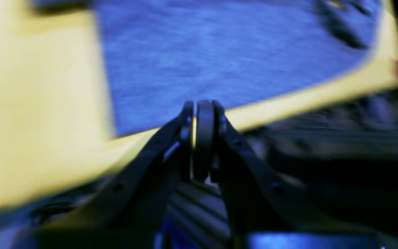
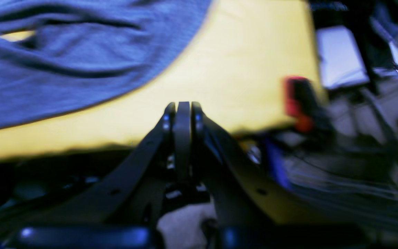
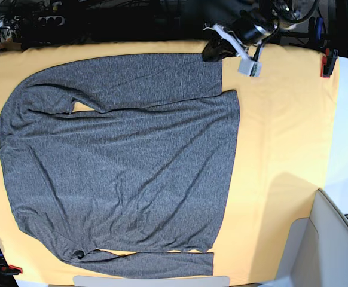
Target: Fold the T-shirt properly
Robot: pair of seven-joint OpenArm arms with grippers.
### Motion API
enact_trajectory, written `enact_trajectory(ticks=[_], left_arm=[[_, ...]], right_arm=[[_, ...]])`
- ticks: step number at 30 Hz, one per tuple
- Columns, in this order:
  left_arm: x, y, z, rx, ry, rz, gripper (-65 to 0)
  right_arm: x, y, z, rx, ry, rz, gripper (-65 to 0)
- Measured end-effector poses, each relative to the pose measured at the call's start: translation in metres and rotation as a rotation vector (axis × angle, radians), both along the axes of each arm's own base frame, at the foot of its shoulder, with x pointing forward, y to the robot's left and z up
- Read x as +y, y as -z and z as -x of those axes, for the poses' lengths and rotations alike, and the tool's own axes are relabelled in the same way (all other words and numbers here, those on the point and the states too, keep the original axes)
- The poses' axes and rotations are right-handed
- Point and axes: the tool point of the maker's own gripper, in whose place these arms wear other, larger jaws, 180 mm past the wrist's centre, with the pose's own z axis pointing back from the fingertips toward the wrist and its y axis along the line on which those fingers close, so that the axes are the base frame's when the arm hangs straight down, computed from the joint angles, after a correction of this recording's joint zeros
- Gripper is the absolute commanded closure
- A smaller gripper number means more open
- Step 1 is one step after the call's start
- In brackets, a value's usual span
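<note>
- T-shirt (image 3: 120,173) was lying spread out flat on the bare, light wooden bench top, sleeves tucked along the top and bottom edges in the base view, no real fold in the body yet afaict
- left gripper (image 1: 204,114) had its jaws pinched together w/ nothing in them, hanging over the bench edge; shirt sat just ahead of the tips and a bit to their left
- right gripper (image 2: 182,112) same deal, jaws together and empty; shirt was ahead and off to its left, apart from the tips
- both wrist views were pretty blurry btw
- imo the step was the very start: reaching in
- next move prob needs both grippers to open up, drop to a hem or sleeve edge and pinch only the fabric
</note>
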Motion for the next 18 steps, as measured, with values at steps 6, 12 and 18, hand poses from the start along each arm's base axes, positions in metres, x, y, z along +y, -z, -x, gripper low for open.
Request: enact_trajectory(ticks=[6, 12, 18], left_arm=[[0.016, -0.041, -0.043, -0.087, 0.045, 0.095, -3.2], [0.066, -0.034, -0.047, -0.068, -0.090, 0.019, -20.1], [0.076, -0.033, -0.046, -0.047, -0.091, -0.006, -20.5]], right_arm=[[-0.016, 0.002, -0.016, 0.027, 0.060, -0.011, -0.5], [-0.035, 0.029, -0.014, 0.108, 0.159, -0.051, -24.5], [-0.028, 0.075, -0.032, 0.142, 0.169, -0.235, -28.5]])
